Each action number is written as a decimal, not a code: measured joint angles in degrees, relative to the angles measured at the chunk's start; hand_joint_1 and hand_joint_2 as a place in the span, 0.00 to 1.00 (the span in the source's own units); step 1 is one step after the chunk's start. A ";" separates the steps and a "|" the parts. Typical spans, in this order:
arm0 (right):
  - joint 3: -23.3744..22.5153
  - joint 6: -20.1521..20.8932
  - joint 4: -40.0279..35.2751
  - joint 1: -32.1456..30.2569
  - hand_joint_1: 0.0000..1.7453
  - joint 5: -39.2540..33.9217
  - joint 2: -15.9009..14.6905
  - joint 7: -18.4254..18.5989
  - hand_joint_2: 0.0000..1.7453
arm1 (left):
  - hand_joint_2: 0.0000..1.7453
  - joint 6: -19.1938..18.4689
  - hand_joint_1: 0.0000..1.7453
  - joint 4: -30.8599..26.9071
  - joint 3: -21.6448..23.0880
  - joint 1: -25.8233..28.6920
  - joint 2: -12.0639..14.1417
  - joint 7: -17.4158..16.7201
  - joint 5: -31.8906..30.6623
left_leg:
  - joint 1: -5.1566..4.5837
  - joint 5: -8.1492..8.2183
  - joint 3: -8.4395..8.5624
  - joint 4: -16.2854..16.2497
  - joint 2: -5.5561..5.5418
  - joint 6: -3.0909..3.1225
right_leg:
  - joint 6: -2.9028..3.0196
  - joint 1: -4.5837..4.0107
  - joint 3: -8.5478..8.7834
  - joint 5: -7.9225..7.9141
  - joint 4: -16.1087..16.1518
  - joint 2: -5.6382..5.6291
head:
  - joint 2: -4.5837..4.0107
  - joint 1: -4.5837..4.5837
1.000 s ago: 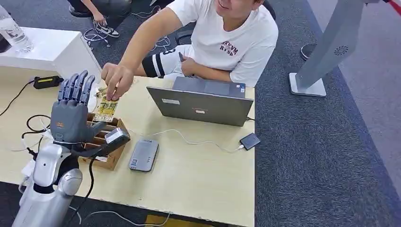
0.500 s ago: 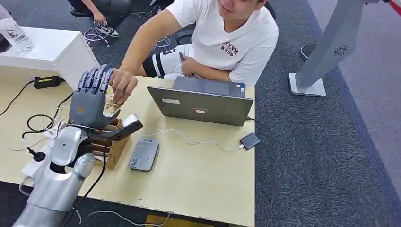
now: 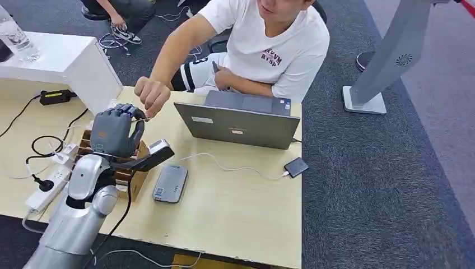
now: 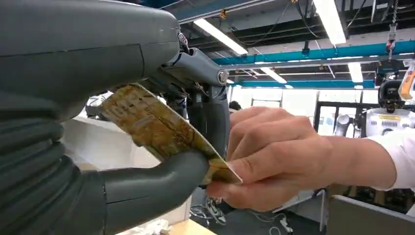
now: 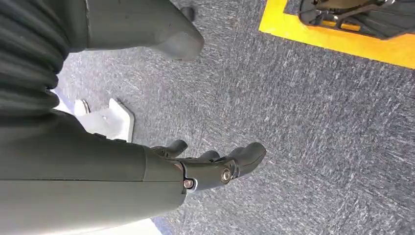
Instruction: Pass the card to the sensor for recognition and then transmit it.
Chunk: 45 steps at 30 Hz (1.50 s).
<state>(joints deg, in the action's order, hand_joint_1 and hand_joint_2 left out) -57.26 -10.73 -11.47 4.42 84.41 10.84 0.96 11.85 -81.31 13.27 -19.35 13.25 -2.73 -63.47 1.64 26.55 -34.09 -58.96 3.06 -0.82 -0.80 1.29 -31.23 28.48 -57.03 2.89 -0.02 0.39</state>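
Observation:
My left hand (image 3: 115, 131) is raised over the wooden box (image 3: 133, 180) on the table, its fingers curled in. In the left wrist view the yellow patterned card (image 4: 156, 127) lies between my thumb (image 4: 161, 176) and fingers, and my left hand grips it. A person's hand (image 4: 274, 156) still pinches the card's far end, and the same hand (image 3: 150, 94) hovers just past my fingers in the head view. The flat grey sensor (image 3: 170, 183) lies on the table beside the box. My right hand (image 5: 215, 166) hangs over the carpet, its fingers apart and holding nothing.
A grey laptop (image 3: 241, 120) stands open in front of the seated person, with a cable running to a small dark device (image 3: 296, 166). A power strip (image 3: 47, 188) and cables lie at the light wooden table's (image 3: 235, 218) left. A white block (image 3: 67, 59) carries a bottle (image 3: 15, 39).
My left hand moved right over the box and its fingers closed from spread to curled around the card. The person's hand lifted slightly, still at the card.

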 joint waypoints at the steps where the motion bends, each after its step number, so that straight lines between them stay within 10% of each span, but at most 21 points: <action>1: 0.09 0.02 0.00 -0.03 0.00 0.04 0.00 0.07 1.00 | 1.00 0.02 1.00 0.00 0.02 0.20 -0.02 0.00 -0.02 | 0.00 0.00 0.00 0.00 0.00 0.00 | 0.00 0.00 0.00 0.00 0.00 0.00 | 0.00 0.00; 45: 3.13 0.07 0.00 -0.22 0.00 2.03 0.00 -0.39 1.00 | 1.00 -2.47 1.00 10.43 5.16 11.67 -2.64 -3.19 -4.87 | 0.00 0.03 -0.07 0.01 -0.01 0.02 | -0.01 0.00 -0.03 0.01 0.00 0.02 | 0.00 0.00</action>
<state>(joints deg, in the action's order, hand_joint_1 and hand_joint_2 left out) -54.14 -10.67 -11.47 4.20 86.44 10.84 0.57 9.38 -70.88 18.43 -7.68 10.60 -5.92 -68.35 1.64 26.58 -34.16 -58.95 3.05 -0.80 -0.80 1.29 -31.26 28.50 -57.03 2.91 -0.02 0.39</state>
